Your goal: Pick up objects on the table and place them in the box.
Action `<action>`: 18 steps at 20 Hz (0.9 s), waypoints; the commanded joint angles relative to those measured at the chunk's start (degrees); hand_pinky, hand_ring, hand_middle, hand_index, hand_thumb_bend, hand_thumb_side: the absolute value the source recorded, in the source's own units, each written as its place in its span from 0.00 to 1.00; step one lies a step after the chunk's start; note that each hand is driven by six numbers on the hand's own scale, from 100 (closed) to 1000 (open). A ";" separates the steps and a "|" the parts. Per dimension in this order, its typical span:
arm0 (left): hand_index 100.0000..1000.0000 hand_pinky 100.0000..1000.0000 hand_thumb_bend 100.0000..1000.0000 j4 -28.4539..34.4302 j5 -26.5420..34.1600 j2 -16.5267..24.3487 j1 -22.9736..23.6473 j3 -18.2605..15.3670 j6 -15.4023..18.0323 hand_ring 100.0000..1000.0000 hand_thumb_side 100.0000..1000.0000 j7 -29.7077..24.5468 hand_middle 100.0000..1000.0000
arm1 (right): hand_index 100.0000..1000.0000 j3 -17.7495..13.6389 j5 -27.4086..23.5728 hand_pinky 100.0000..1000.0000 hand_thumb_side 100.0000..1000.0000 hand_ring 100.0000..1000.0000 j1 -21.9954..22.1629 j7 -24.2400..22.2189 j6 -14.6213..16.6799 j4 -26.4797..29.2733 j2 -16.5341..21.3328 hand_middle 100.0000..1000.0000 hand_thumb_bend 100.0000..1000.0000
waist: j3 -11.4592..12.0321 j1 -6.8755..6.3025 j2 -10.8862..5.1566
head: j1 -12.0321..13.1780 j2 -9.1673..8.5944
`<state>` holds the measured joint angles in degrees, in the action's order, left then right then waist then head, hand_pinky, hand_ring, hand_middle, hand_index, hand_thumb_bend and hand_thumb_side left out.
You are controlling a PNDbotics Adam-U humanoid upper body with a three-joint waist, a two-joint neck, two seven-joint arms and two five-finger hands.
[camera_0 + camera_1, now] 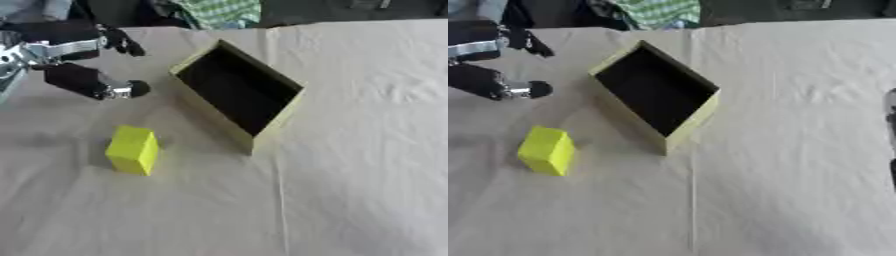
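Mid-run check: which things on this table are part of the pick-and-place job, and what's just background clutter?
Job items:
- yellow block, on the cloth, apart from the box
- open box, dark inside
- left hand, open, raised above the table left of the box

Just lying about:
- green checked cloth beyond the far edge
- white tablecloth
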<state>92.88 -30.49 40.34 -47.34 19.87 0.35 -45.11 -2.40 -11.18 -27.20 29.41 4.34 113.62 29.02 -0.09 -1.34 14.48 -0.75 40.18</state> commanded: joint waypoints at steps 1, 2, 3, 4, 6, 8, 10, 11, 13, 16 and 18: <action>0.94 0.97 0.80 1.54 0.67 1.80 -0.64 -0.09 0.76 0.92 0.91 -2.63 0.85 | 0.79 -0.13 -0.37 0.70 0.67 0.71 -0.59 -0.20 -0.01 0.97 1.06 0.46 0.00 | 0.03 -0.58 -1.14 | -0.30 -0.50; 0.94 0.98 0.84 1.86 0.47 2.09 -0.48 -0.16 1.11 0.93 0.93 -3.14 0.86 | 0.79 -0.12 -0.38 0.70 0.67 0.71 -0.55 -0.19 -0.02 0.97 1.06 0.46 0.00 | 0.05 -0.60 -1.14 | -0.43 -0.53; 0.94 1.00 0.91 2.14 0.24 2.36 -0.31 -0.24 1.43 0.94 0.99 -3.49 0.87 | 0.79 -0.12 -0.40 0.70 0.67 0.71 -0.53 -0.18 -0.02 0.97 1.08 0.46 0.00 | 0.07 -0.61 -1.14 | -0.55 -0.56; 0.94 1.00 0.93 2.37 0.06 2.64 -0.11 -0.27 1.73 0.94 1.00 -3.78 0.87 | 0.79 -0.13 -0.41 0.70 0.67 0.71 -0.52 -0.16 0.00 0.97 1.09 0.46 0.00 | 0.09 -0.62 -1.13 | -0.68 -0.57; 0.95 1.00 0.84 2.68 -0.07 3.24 0.39 -0.02 2.73 0.96 0.93 -4.93 0.90 | 0.79 -0.12 -0.44 0.70 0.67 0.71 -0.53 -0.14 0.02 0.97 1.11 0.46 0.00 | 0.13 -0.64 -1.13 | -0.84 -0.57; 0.96 1.00 0.68 2.69 0.03 3.90 0.95 0.38 4.24 0.97 0.79 -6.33 0.91 | 0.79 -0.10 -0.46 0.70 0.68 0.71 -0.55 -0.13 0.03 0.97 1.11 0.46 0.00 | 0.16 -0.65 -1.12 | -0.96 -0.59; 0.97 1.00 0.61 2.12 0.53 4.43 1.59 1.01 5.71 0.98 0.70 -6.73 0.92 | 0.79 -0.08 -0.50 0.70 0.68 0.71 -0.59 -0.12 0.05 0.97 1.10 0.45 0.00 | 0.17 -0.64 -1.12 | -1.02 -0.64; 0.98 1.00 0.59 1.69 0.92 4.67 1.91 1.34 6.32 0.97 0.68 -6.80 0.92 | 0.79 -0.08 -0.51 0.70 0.68 0.71 -0.59 -0.12 0.05 0.97 1.09 0.45 0.00 | 0.17 -0.63 -1.11 | -1.06 -0.66; 0.99 1.00 0.60 0.76 2.32 4.98 2.52 1.98 7.03 0.97 0.68 -6.84 0.92 | 0.79 -0.09 -0.52 0.70 0.68 0.71 -0.58 -0.07 0.05 0.97 1.07 0.45 0.00 | 0.18 -0.61 -1.09 | -1.08 -0.67; 1.00 1.00 0.62 0.49 4.34 5.39 3.02 2.92 7.38 0.98 0.68 -6.86 0.94 | 0.79 -0.08 -0.53 0.70 0.68 0.71 -0.52 -0.04 0.02 0.97 1.07 0.45 0.00 | 0.23 -0.62 -1.10 | -1.10 -0.63; 1.00 1.00 0.65 1.04 4.27 5.92 3.36 3.30 7.45 0.98 0.69 -6.86 0.94 | 0.79 -0.10 -0.52 0.70 0.68 0.70 -0.41 -0.01 0.02 0.97 1.09 0.45 0.00 | 0.34 -0.69 -1.17 | -1.17 -0.55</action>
<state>93.27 -26.79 44.03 -43.35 23.38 7.50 -51.97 -2.37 -11.24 -27.15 29.41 4.36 113.62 29.01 0.14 -1.34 14.48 -1.75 40.04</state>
